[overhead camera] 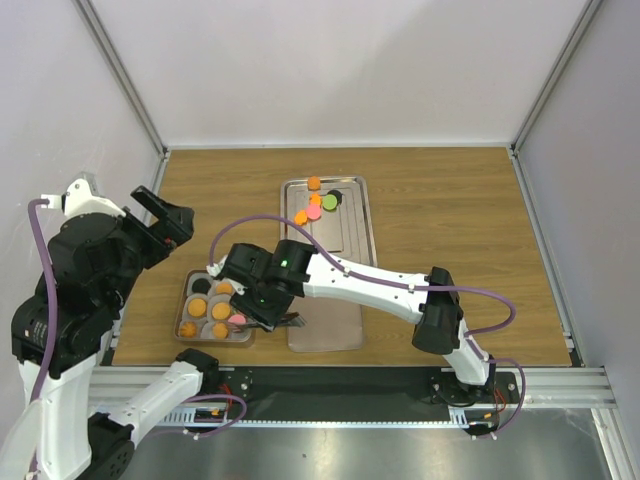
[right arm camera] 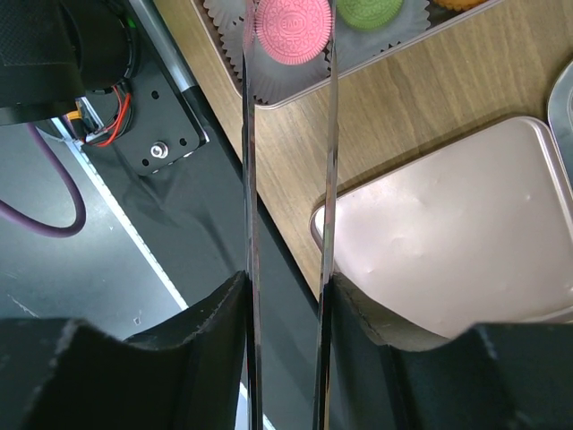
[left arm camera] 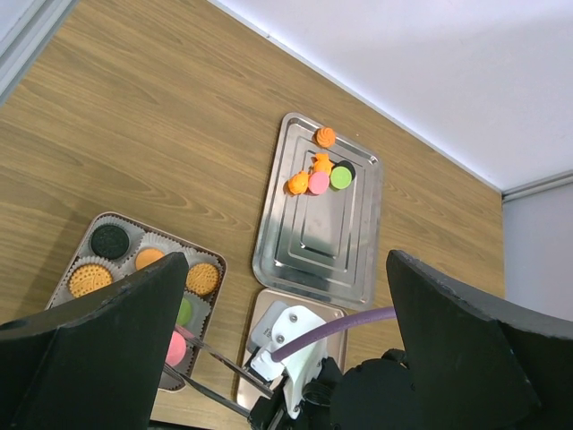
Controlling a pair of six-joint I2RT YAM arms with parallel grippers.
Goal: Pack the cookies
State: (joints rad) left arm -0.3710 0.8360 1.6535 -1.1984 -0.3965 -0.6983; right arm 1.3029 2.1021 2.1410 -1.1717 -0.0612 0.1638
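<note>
Several cookies (overhead camera: 315, 205), orange, pink, green and black, lie at the far end of the steel tray (overhead camera: 350, 240). More cookies fill paper cups in the small box (overhead camera: 186, 300). My right gripper (overhead camera: 278, 308) is shut on metal tongs (right arm camera: 252, 179). The tong tips flank a pink cookie (right arm camera: 294, 30) that is over a white cup at the box's near corner, beside a green cookie (right arm camera: 369, 11). My left gripper (overhead camera: 165, 228) hangs open and empty, high above the table's left side; from there I see the tray's cookies (left arm camera: 318, 175) and the box (left arm camera: 116, 218).
A flat rose-coloured lid (overhead camera: 330, 325) lies against the near end of the steel tray, partly under my right arm. The table's black front rail (right arm camera: 152, 152) runs just below the box. Grey walls close the wooden table on three sides.
</note>
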